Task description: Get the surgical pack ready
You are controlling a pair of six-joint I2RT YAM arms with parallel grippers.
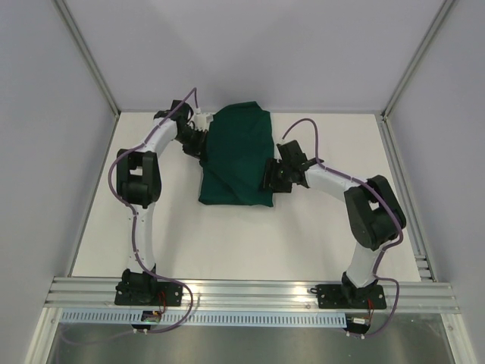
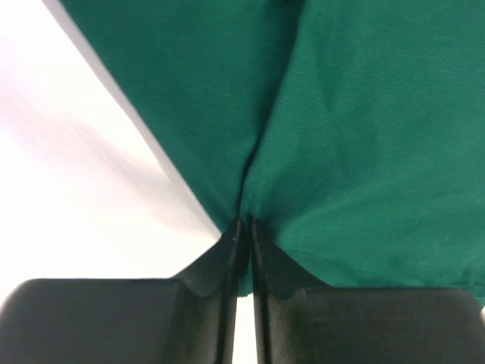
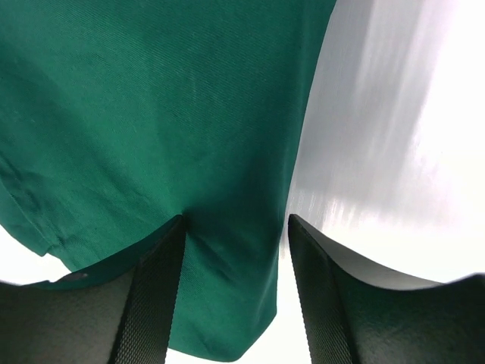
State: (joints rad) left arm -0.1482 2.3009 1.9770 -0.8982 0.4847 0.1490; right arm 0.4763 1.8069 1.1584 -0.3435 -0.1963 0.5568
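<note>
The dark green cloth (image 1: 236,155) lies folded on the white table (image 1: 227,243), the left gripper (image 2: 242,224) pinches its left edge tight, and the right gripper (image 3: 235,220) hangs open over its right edge, so I think folding is under way and that gripper must close next.

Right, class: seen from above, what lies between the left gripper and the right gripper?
The top view shows the folded green cloth filling that stretch, with the left gripper at one side edge and the right gripper at the other.
</note>
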